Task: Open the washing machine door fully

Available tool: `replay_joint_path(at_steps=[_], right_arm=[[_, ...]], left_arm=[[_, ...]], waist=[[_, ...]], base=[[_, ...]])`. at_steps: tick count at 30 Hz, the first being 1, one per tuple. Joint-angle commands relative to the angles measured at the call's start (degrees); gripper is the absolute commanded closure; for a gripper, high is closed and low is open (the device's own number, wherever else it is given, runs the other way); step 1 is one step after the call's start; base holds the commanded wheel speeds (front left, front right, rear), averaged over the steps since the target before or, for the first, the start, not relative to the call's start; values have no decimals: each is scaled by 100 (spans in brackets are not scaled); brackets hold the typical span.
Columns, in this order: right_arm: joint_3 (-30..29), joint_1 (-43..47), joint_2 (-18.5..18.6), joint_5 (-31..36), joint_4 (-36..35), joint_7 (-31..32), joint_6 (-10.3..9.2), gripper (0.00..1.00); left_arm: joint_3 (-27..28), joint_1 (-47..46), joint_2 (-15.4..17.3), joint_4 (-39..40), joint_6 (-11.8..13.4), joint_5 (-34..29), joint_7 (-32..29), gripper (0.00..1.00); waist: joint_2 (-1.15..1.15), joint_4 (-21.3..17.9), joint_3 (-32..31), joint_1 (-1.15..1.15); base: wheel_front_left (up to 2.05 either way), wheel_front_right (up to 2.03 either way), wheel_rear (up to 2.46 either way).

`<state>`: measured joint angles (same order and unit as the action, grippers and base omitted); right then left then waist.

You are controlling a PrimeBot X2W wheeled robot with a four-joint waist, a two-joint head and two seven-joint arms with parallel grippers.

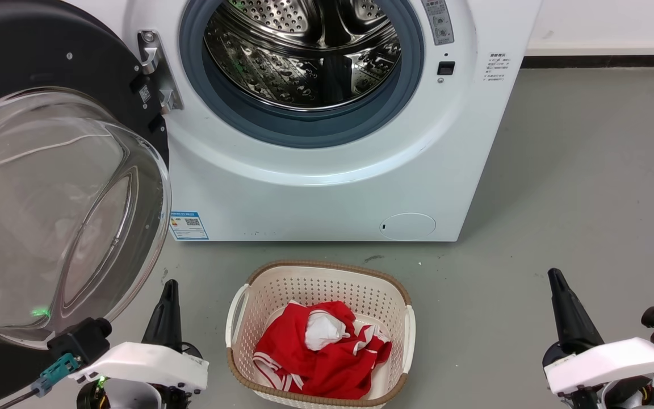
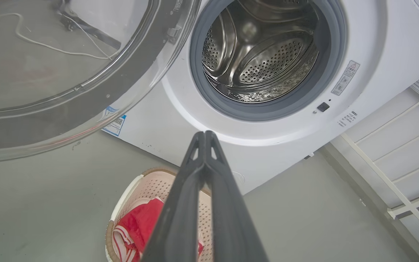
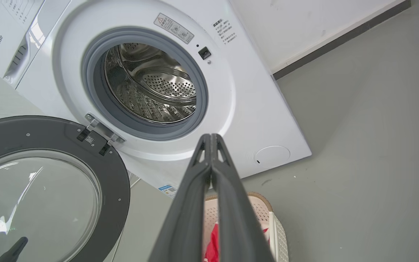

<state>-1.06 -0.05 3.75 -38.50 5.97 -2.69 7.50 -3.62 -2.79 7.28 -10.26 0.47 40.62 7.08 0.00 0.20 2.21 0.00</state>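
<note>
The one washing machine door stood wide open on its metal hinge at the left of the opening. Its broad matte black rim ringed a clear, deeply bulging glass bowl that faced out into the room. The single washing machine was a smooth white box. A blue-grey rubber gasket circled its shiny perforated steel drum. Low on its front were one blue sticker and one round cap.

There were two grippers, each with long, dark, tapering fingers pressed flat together and holding nothing. In the head view the left gripper pointed up just to the right of the bowl's lower edge. In the left wrist view its tips were clear of the door, which lay up and to the left. Whether that arm's wrist housing touched the glass could not be told. The right gripper stood well apart from the door, on the far side of the basket. Its tips pointed towards the machine's front.

The one basket, cream latticed plastic with a brown woven rim, sat on the grey floor in front of the machine. It held a crumpled red garment with some white cloth in it.
</note>
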Motion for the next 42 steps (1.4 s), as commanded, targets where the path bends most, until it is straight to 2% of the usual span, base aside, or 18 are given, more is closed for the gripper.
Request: replay_joint_path(at_steps=[1, 16, 42], right_arm=[[-12, -174, 53, -201, -37, 18, 0, 100], [-67, -285, 78, -1494, 155, 169, 0, 100], [-169, -429, 84, -3170, 416, 408, 0, 100]], left_arm=[[50, -167, 5, 55, -42, 169, -33, 100], [286, -217, -104, -44, -224, 1353, -351, 100], [592, -285, -241, -180, -468, 2921, -771, 100]], waist=[[0, 0, -2, 0], [0, -4, -36, 0], [0, -9, -91, 0]], base=[[0, 0, 0], [0, 0, 0], [0, 0, 0]])
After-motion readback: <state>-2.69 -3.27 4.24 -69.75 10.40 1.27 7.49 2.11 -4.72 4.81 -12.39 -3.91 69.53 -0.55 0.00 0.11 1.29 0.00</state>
